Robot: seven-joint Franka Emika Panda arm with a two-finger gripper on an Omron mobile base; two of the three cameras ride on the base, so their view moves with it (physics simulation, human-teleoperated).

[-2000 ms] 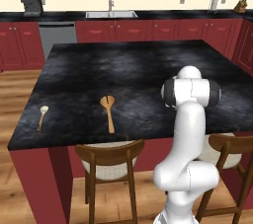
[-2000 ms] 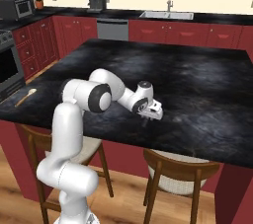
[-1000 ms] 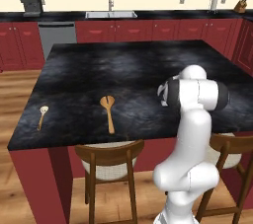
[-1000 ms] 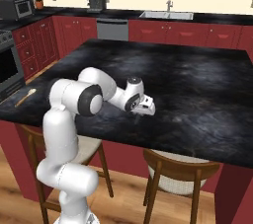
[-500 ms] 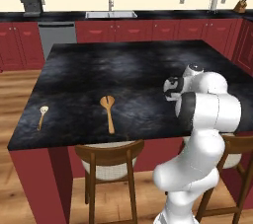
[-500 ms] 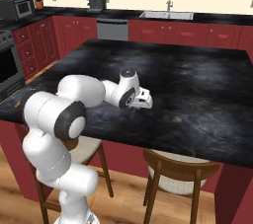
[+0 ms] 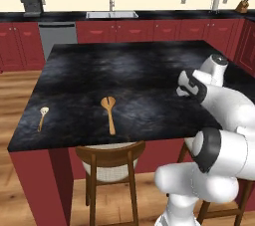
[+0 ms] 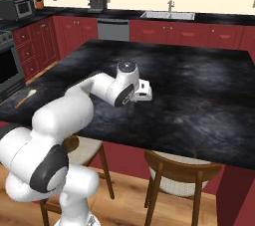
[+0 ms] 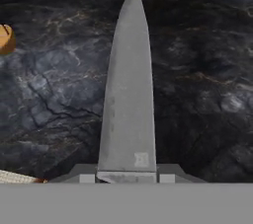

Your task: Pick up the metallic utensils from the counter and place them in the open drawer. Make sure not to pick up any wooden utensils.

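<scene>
At the near edge of the island:
Stool: a dark wooden stool (image 7: 110, 163) with a pale seat is tucked under the overhang.
Counter: a glossy black marbled stone counter (image 7: 124, 70) is carried on a dark red base.
Wooden pieces: an orange-brown wooden spoon (image 7: 109, 113) and a small tan-handled spoon (image 7: 42, 117) are laid near the front edge, well apart.
Gripper: the two-finger gripper (image 8: 147, 94) is pinched on a grey pointed metal blade (image 9: 128, 94), held over the stone.
Beyond: a steel sink (image 7: 111, 14) is set against the far wall.

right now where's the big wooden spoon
The wooden spoon lies near the front edge of the counter in the left base view, right of the small pale-headed spoon, above a stool.
</scene>
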